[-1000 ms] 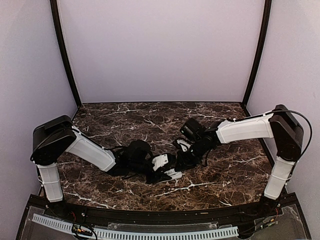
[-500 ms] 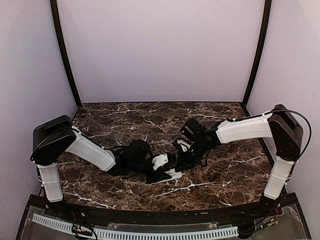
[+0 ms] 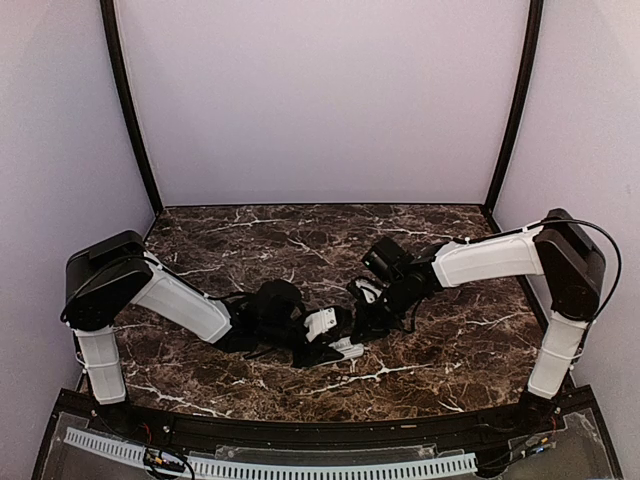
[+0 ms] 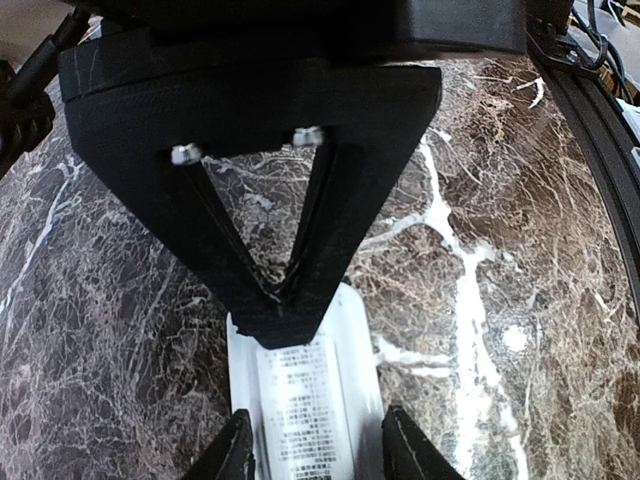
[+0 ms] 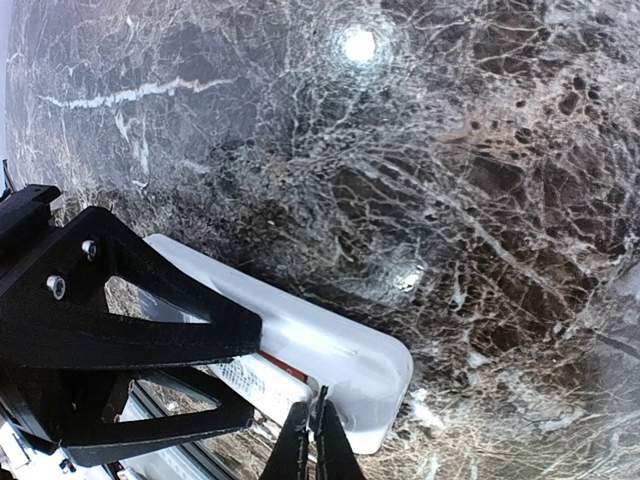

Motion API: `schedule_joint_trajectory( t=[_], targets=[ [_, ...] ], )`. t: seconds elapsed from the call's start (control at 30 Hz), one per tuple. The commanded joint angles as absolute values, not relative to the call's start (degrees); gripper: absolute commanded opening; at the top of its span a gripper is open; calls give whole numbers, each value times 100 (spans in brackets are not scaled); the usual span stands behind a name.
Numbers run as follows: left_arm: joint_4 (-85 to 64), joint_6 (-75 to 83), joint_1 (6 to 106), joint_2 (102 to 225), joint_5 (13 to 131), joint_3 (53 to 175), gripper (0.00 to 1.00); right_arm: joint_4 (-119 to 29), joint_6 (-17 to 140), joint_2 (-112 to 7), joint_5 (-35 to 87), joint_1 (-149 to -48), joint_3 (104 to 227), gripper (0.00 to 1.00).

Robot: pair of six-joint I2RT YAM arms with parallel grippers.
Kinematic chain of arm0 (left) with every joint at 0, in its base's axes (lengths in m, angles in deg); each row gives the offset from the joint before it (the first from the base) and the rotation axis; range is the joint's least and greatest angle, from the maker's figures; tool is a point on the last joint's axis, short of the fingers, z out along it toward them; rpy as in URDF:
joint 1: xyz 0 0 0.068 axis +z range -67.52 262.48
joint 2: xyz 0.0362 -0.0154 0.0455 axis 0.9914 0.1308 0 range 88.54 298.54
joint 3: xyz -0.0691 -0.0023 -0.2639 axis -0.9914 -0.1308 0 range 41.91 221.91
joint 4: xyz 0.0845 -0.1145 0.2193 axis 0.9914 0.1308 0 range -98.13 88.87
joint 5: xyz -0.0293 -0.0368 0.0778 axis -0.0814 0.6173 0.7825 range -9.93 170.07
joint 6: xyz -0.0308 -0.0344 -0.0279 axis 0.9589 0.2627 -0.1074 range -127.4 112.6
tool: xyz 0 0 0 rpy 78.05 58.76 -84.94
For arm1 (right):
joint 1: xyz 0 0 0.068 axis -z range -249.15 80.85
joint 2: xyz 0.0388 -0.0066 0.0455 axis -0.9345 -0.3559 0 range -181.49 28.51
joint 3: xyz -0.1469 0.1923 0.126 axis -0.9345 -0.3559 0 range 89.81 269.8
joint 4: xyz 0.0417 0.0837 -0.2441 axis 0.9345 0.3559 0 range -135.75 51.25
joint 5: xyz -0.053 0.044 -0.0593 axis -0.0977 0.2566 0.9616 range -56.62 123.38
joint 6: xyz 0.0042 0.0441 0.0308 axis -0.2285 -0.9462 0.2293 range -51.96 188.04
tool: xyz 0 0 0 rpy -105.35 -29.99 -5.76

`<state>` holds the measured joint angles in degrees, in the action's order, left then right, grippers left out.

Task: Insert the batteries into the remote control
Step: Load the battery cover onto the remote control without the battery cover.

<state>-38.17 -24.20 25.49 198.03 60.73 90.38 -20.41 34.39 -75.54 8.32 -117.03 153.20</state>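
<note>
Left wrist | left jaws pinch remote control (image 4: 305,400) | right jaws pressed together over it

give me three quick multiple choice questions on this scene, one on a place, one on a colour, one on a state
1. Where is the remote control?
A. between the fingers of the left gripper
B. alone in the far right corner
C. propped against the back wall

2. What colour is the table top?
A. plain white
B. dark brown marble with pale veins
C. green

3. How do the jaws of the right gripper stand?
A. wide open
B. shut, tips together
C. out of every view

Answers:
1 A: the left wrist view shows a finger on each side of the white bar.
2 B: all three views show dark veined stone.
3 B: the right wrist view shows the two tips meeting at the remote control's end.
</note>
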Motion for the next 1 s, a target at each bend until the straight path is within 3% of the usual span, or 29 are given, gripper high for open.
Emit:
schedule_joint_trajectory(
  t=[0.0,0.43,0.83,0.97],
  targets=[
    [-3548,-2475,2562,19842,6130,9008,44,-2332,3366,-7738,706,-11736,15222,3],
    [-3494,-2255,2557,19469,6052,8790,56,-1696,3613,-7736,1308,-11852,15610,11],
    [-3490,-2278,2557,19380,6126,8709,57,-1139,3783,-7518,1655,-11873,16003,18],
    [-3495,-2268,2555,19223,6163,8642,58,-929,3841,-7420,1796,-11880,16159,15]
  ],
)
